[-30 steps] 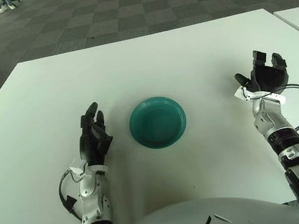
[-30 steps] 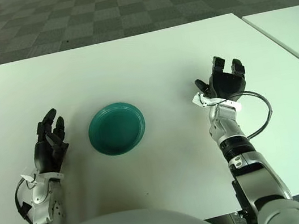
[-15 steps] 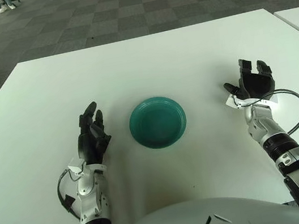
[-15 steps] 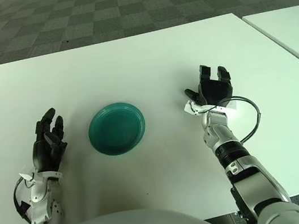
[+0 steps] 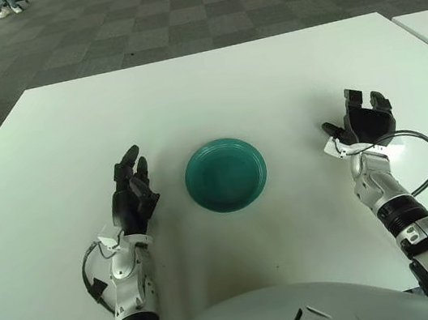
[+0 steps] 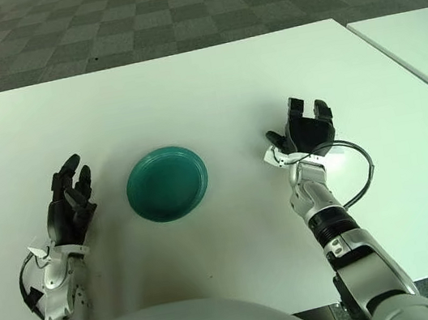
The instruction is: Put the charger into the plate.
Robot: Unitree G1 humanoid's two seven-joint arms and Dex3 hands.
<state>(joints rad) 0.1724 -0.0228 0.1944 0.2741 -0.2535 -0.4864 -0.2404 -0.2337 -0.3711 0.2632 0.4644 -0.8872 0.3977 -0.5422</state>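
I am holding my right hand up, fingers spread and empty, well right of the green plate, my left hand lying open beside it, no charger showing anywhere, so any reach risks closing on nothing.

Bright, even light; soft shadows, sharp pics, no glare.

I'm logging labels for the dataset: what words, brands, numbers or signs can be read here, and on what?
None: no readable text shows anywhere.
The green plate is plain.
The white table is unmarked.
The left hand and right hand carry small white tags at the wrists, but any print on them is too small to read.
No charger is in view.
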